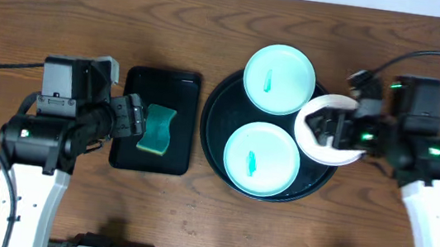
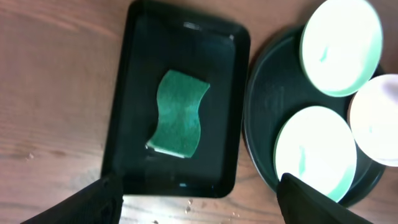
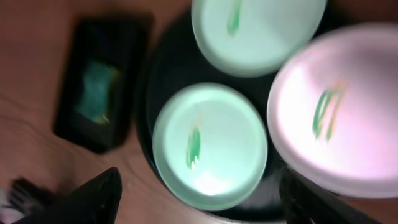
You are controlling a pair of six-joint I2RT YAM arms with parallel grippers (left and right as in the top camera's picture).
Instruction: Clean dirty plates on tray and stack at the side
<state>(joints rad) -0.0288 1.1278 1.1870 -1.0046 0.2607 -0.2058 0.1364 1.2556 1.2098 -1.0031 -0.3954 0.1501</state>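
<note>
The left end effector (image 1: 133, 116), released and empty, hangs at the left edge of the rectangular tray (image 1: 162, 88) beside the sponge (image 1: 156, 129). The right end effector (image 1: 334, 132), fingers spread and grasping nothing, hangs over the white plate (image 1: 324, 156) at the right rim of the round tray (image 1: 217, 115). Two smeared mint plates (image 1: 280, 80) lie there, far and near.

I see my left gripper (image 2: 200, 204) with its fingers spread wide, low in frame | green sponge (image 2: 179, 113) lying mid rectangular black tray (image 2: 134, 93) | round black tray (image 2: 264, 106) just beside it, right | upper mint plate (image 2: 341, 46) and lower mint plate (image 2: 316, 152) on it, each faintly green-smeared | white plate (image 2: 380, 121) close against both, cut off by the frame edge | wooden table (image 2: 56, 93) underneath
</note>
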